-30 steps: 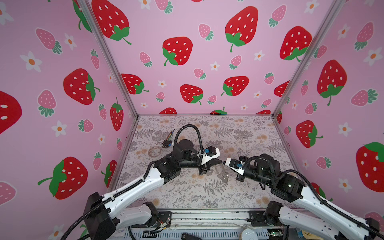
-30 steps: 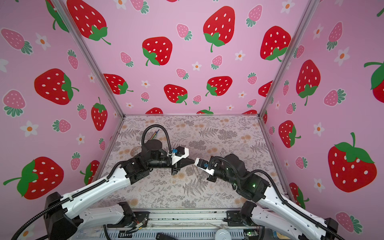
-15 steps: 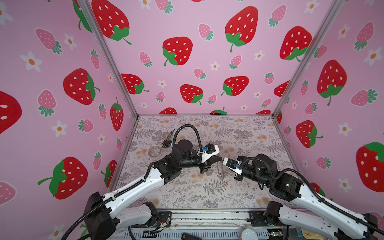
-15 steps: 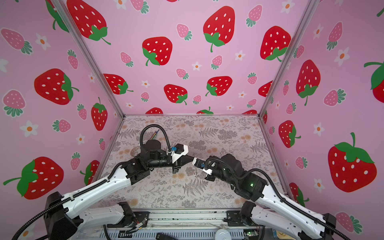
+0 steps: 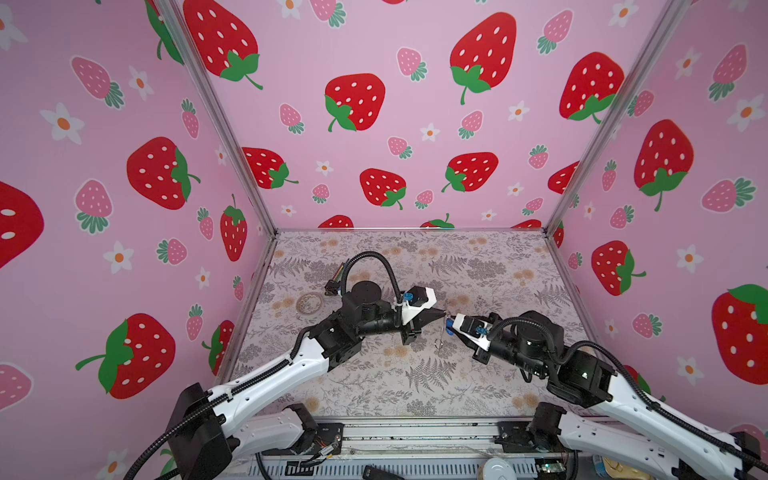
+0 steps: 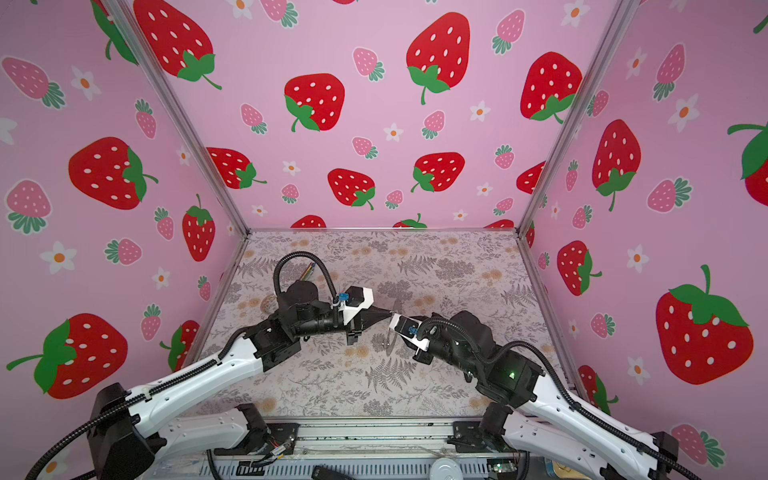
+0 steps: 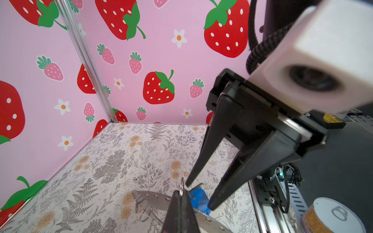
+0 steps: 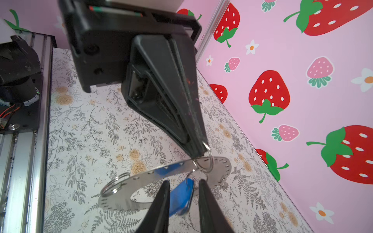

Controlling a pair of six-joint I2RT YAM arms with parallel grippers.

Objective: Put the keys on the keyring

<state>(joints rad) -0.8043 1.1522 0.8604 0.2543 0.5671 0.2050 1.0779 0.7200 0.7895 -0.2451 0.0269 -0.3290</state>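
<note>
The keyring (image 8: 125,193), a flat grey metal ring with tiny rim holes, hangs above the floor, seen edge-on in both top views (image 5: 439,338) (image 6: 391,332). My left gripper (image 8: 198,154) (image 7: 180,198) is shut on a small wire split ring (image 8: 209,161) threaded through the keyring's rim. The keys show as a blue tag (image 8: 181,196) (image 7: 198,198) dangling under the keyring on a thin wire loop. The silver key itself is hidden. My right gripper (image 8: 184,203) (image 5: 451,326) is open around the tag, which leans on one finger (image 8: 161,203) and stands apart from the other.
A second split ring (image 8: 114,186) hangs on the keyring's far side. A pale see-through hoop (image 5: 309,302) and a black plug with coloured wires (image 5: 336,281) lie at the back left. Pink walls close three sides. A metal rail (image 7: 268,213) and a can (image 7: 333,217) sit at the front.
My right gripper's jaws have parted off the blue tag, and it has stayed about where it was. The left gripper stays shut and has risen slightly, turning a little.
</note>
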